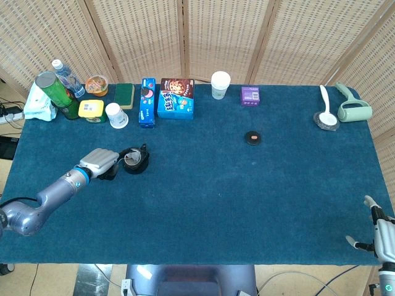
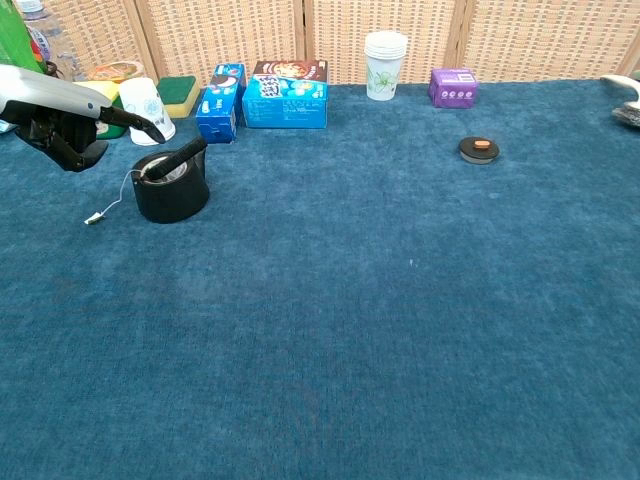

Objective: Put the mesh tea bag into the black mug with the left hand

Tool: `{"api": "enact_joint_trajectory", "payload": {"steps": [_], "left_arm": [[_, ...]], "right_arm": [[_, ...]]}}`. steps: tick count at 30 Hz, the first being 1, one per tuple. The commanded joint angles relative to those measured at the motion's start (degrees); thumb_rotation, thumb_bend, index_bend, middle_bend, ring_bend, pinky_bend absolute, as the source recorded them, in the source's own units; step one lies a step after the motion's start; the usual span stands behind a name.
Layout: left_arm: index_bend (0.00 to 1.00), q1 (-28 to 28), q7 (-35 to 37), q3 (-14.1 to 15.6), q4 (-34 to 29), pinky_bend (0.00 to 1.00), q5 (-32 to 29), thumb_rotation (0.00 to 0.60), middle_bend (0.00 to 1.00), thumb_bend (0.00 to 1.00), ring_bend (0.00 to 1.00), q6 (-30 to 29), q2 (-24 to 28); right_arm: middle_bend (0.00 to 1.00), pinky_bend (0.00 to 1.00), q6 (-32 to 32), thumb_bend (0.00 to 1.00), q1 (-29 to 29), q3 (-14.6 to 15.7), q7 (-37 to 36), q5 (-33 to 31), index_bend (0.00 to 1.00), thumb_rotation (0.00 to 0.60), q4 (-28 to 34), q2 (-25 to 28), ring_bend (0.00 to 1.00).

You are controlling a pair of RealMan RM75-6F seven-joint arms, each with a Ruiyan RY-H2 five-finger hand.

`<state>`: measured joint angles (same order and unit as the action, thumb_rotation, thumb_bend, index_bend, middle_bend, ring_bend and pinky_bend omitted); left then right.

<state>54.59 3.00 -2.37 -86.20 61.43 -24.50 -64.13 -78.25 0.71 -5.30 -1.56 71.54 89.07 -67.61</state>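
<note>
The black mug (image 2: 172, 190) (image 1: 136, 161) stands at the left of the blue table, its handle pointing up and right. The mesh tea bag (image 2: 165, 170) shows as a pale shape inside it. Its string runs over the rim down to a small tag (image 2: 93, 218) lying on the cloth left of the mug. My left hand (image 2: 62, 118) (image 1: 100, 161) hovers up and left of the mug with one finger stretched toward it and holds nothing. My right hand (image 1: 381, 235) sits at the table's near right corner, fingers spread and empty.
Along the back edge stand a white paper cup (image 2: 149, 110), a yellow box (image 2: 88, 98), a green sponge (image 2: 179, 92), blue snack boxes (image 2: 285, 92), stacked cups (image 2: 384, 63) and a purple box (image 2: 452, 87). A small black disc (image 2: 479, 149) lies right of centre.
</note>
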Motion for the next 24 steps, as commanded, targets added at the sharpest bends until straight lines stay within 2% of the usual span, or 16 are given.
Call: {"api": "enact_joint_trajectory", "payload": {"steps": [1, 8, 24], "left_arm": [[0.0, 0.4, 0.15, 0.02, 1.08, 0.95, -0.24, 0.6, 1.0, 0.88, 1.0, 0.91, -0.8], [0.0, 1.73, 0.28, 0.83, 4.51, 0.95, -1.22, 0.6, 1.0, 0.88, 1.0, 4.06, -4.1], [0.0, 2.25, 0.49, 2.23, 6.97, 0.95, -1.93, 0.6, 1.0, 0.87, 1.0, 5.65, -6.15]], "right_arm": [[0.2, 0.24, -0.08, 0.03, 0.09, -0.01, -0.07, -0.06, 0.09, 0.6, -0.02, 0.04, 0.35], [0.2, 0.24, -0.55, 0.03, 0.57, 0.03, -0.27, -0.24, 0.09, 0.6, -0.01, 0.21, 0.35], [0.2, 0.24, -0.2, 0.03, 0.52, -0.03, 0.08, -0.49, 0.09, 0.6, 0.1, 0.12, 0.35]]}}
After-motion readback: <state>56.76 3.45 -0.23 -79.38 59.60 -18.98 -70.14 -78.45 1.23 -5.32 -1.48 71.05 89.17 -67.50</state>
